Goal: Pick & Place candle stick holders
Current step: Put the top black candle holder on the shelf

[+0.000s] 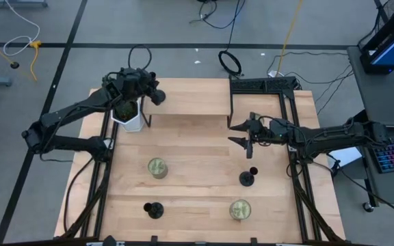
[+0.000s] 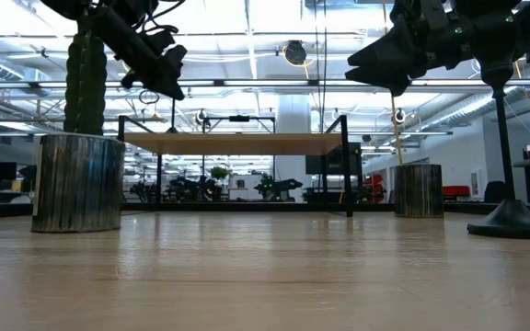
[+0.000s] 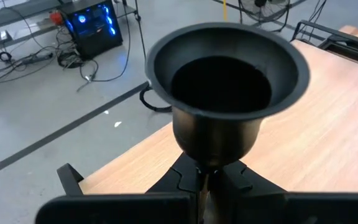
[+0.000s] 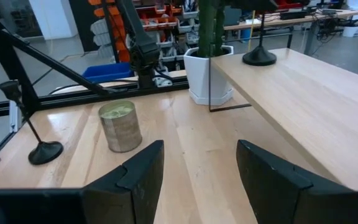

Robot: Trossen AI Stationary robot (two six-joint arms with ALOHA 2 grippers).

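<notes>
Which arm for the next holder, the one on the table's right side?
Right. The right gripper is open and hovers close to the right-side holder. The left gripper is far off by the shelf, shut on another holder.

Left arm reached to the table's far left corner, left gripper clamped on a candle stick holder, fingers pinching just under its cup. Right arm stretched in from the right edge, right gripper half open, empty, above mid-table.
</notes>
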